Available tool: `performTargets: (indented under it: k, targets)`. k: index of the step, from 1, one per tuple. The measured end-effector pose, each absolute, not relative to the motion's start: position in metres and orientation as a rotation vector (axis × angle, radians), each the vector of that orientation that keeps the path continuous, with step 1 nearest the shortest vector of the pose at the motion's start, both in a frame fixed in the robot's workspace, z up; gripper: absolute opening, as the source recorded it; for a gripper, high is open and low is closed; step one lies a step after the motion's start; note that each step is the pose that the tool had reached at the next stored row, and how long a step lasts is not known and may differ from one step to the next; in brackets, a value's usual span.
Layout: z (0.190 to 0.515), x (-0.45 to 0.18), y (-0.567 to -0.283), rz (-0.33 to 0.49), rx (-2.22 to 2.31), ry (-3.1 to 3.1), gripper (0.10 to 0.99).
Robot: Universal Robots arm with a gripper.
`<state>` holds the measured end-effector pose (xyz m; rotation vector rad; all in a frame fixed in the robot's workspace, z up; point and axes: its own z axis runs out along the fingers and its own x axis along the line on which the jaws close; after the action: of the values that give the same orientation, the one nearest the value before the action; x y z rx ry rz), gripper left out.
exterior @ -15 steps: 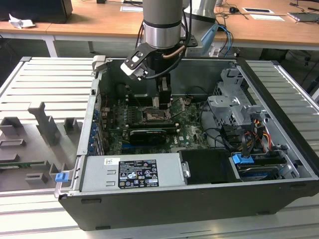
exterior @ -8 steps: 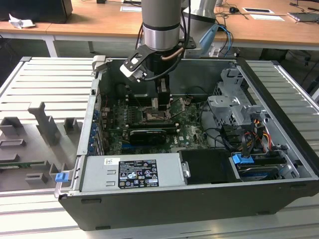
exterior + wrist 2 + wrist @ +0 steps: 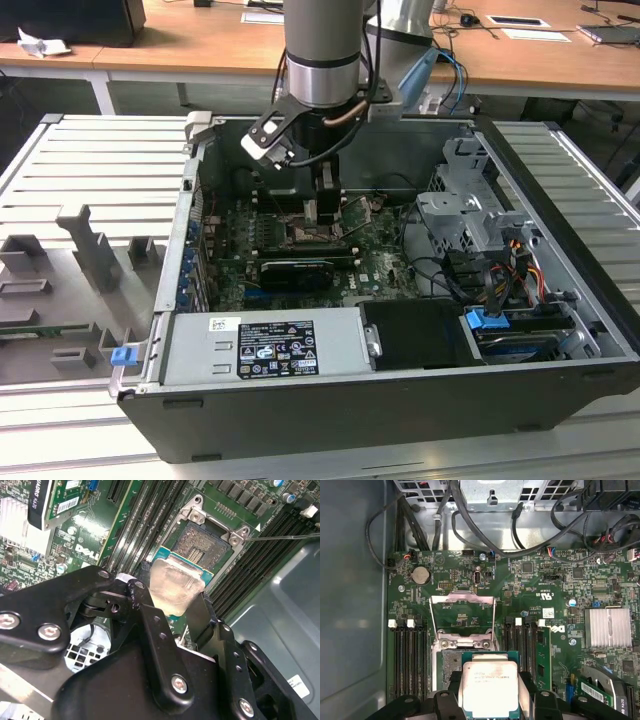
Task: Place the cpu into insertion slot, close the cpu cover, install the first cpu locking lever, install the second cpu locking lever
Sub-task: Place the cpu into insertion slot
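My gripper (image 3: 174, 599) is shut on the cpu (image 3: 175, 582), a pale silver square chip on a green carrier, gripped by its two opposite edges. The chip hangs tilted just above the insertion slot (image 3: 202, 545), overlapping one side of it, and the slot's dark pin field is still exposed. In the first wrist view the cpu (image 3: 490, 687) sits between the black fingers (image 3: 451, 686) over the insertion slot (image 3: 449, 662). The cpu cover (image 3: 462, 598) is swung open, lying back beyond the slot. A thin locking lever (image 3: 280, 536) sticks out beside the slot. In the exterior view the gripper (image 3: 318, 208) reaches down into the case over the insertion slot (image 3: 305, 236).
Long black memory slots (image 3: 410, 660) flank the socket on both sides. A graphics card (image 3: 290, 272) lies close to the socket, with a finned heat sink (image 3: 609, 627) beside it. The drive cage (image 3: 470, 215), cables (image 3: 490, 275) and power supply (image 3: 270, 345) crowd the case.
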<state>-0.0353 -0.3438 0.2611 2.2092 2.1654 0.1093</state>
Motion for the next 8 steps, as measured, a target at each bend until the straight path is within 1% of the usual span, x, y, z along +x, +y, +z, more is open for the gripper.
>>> performTargets:
  k: [8]
  targets:
    - [0.2574,-0.0353,-0.3438,0.109,2.209,2.165,0.529]
